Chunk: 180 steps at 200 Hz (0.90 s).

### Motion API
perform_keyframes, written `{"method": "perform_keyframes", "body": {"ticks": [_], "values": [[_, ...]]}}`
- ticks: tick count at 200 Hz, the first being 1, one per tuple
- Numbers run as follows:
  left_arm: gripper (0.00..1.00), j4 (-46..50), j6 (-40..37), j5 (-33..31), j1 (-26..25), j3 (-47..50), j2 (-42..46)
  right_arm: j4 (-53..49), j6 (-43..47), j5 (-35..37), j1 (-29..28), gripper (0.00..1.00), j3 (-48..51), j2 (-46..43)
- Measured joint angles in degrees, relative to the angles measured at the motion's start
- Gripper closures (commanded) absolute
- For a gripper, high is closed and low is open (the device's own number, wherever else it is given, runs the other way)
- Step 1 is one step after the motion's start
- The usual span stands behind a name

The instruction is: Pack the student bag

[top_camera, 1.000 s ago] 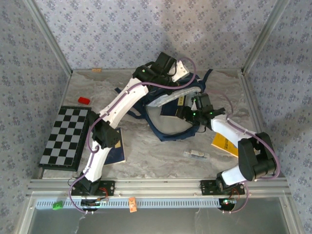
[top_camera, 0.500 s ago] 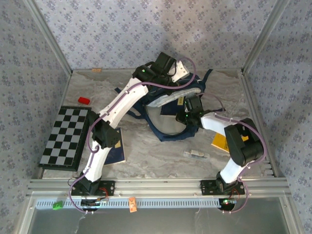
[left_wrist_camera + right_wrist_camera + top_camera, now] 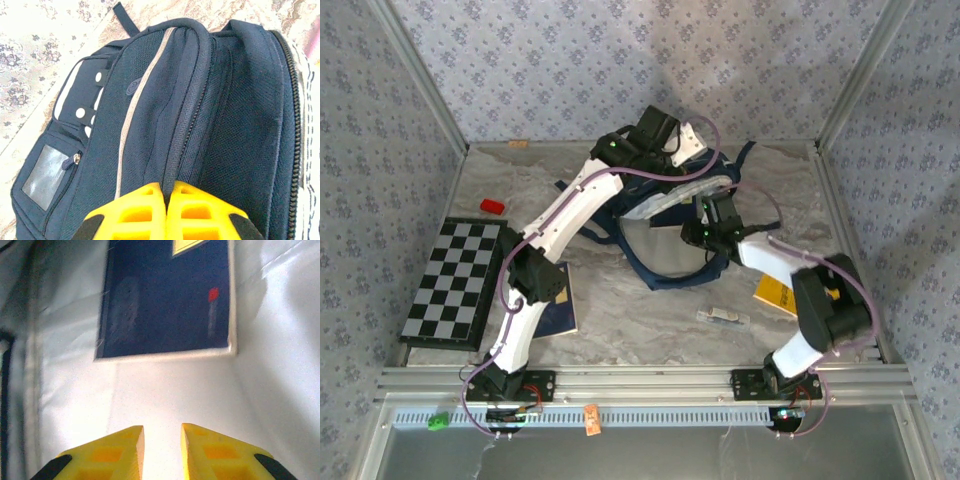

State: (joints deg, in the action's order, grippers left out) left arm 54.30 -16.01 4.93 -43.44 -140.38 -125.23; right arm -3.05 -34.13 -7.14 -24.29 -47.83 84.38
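Presently: student bag, navy, lying beneath both sets of fingers. Left gripper pressed shut on its top seam, apparently holding the mouth up. A slip there would likely drop the flap onto the right gripper, whose fingers stand slightly spread and empty inside the white lining, with a navy book just ahead. Outside, well apart: chessboard, yellow book, red block.

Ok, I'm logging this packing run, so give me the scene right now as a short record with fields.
bag: large navy-blue fabric backpack
left gripper: shut on the backpack's top fold
right gripper: open, empty, inside the backpack above its white lining
inside: flat navy-blue book
outside: black-and-white chequered board, small red block
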Motion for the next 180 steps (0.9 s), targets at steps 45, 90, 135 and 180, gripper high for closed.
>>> {"method": "perform_keyframes", "body": {"ticks": [45, 90, 135, 180], "values": [[0.95, -1.51, 2.84, 1.79, -0.22, 7.13, 0.33, -12.44, 1.25, 0.28, 0.55, 0.60, 3.69, -22.91], [0.56, -5.97, 10.38, 3.41, -0.37, 21.16, 3.80, -26.62, 1.95, -2.34, 1.46, 0.51, -0.46, -28.44], [0.44, -14.32, 23.87, 2.64, 0.35, 40.11, 17.18, -32.35, 2.78, -9.46, 0.87, 0.45, -5.16, -24.06], [0.39, -19.02, 39.08, -1.01, 4.07, 62.64, 39.95, -30.91, 3.06, -12.59, -5.31, 0.42, -7.08, -17.07]]}}
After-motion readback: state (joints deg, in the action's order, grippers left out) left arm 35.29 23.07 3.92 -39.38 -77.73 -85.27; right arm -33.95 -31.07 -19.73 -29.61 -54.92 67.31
